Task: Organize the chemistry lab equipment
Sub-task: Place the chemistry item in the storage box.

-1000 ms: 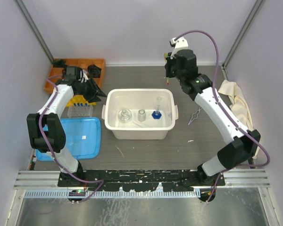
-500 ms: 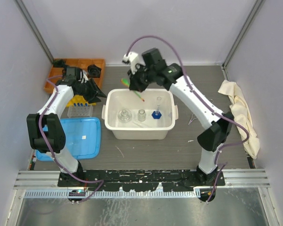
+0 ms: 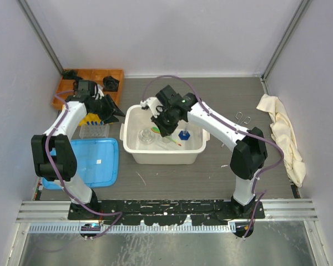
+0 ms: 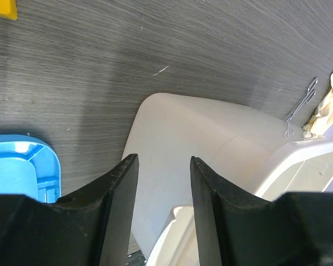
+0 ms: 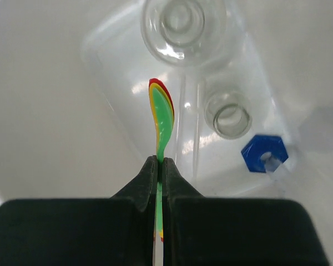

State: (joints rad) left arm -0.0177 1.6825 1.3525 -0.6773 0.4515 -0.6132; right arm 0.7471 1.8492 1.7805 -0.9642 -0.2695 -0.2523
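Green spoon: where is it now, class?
The green spoon is pinched in the right gripper over the white tub, close to the glass flask and small jar in the right wrist view.

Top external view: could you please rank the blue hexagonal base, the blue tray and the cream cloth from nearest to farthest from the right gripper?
Measured from the right gripper, which is down in the white tub and shut on the green spoon:
1. the blue hexagonal base, just to its right in the same tub.
2. the blue tray, on the table left of the tub.
3. the cream cloth, at the far right edge.
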